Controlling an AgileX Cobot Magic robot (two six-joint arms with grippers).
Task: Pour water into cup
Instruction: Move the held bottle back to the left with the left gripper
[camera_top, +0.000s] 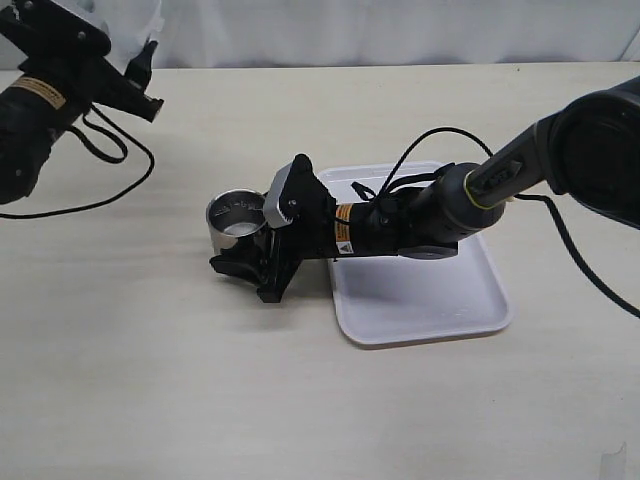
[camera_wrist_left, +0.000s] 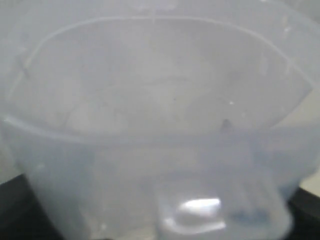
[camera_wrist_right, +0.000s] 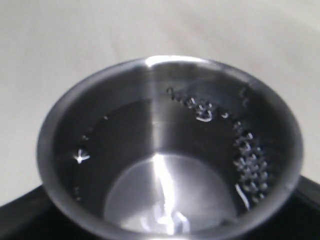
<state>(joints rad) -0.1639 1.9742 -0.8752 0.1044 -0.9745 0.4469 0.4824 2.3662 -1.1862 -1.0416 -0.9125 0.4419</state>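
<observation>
The steel cup (camera_top: 237, 222) stands on the table just left of the white tray. My right gripper (camera_top: 236, 250) reaches in from the right with its fingers on either side of the cup and looks shut on it. In the right wrist view the cup (camera_wrist_right: 150, 100) fills the frame. Droplets cling to its inner wall, and a faint glint of water (camera_wrist_right: 167, 200) lies at the bottom. My left gripper (camera_top: 135, 75) is raised at the far left, shut on a translucent plastic container (camera_top: 125, 30). That container (camera_wrist_left: 160, 115) fills the left wrist view and leaves the jaws showing at both lower corners.
A white tray (camera_top: 430, 300) lies to the right of the cup, under the right arm. A black cable (camera_top: 100, 150) hangs in a loop from the left arm. The beige table extends all round.
</observation>
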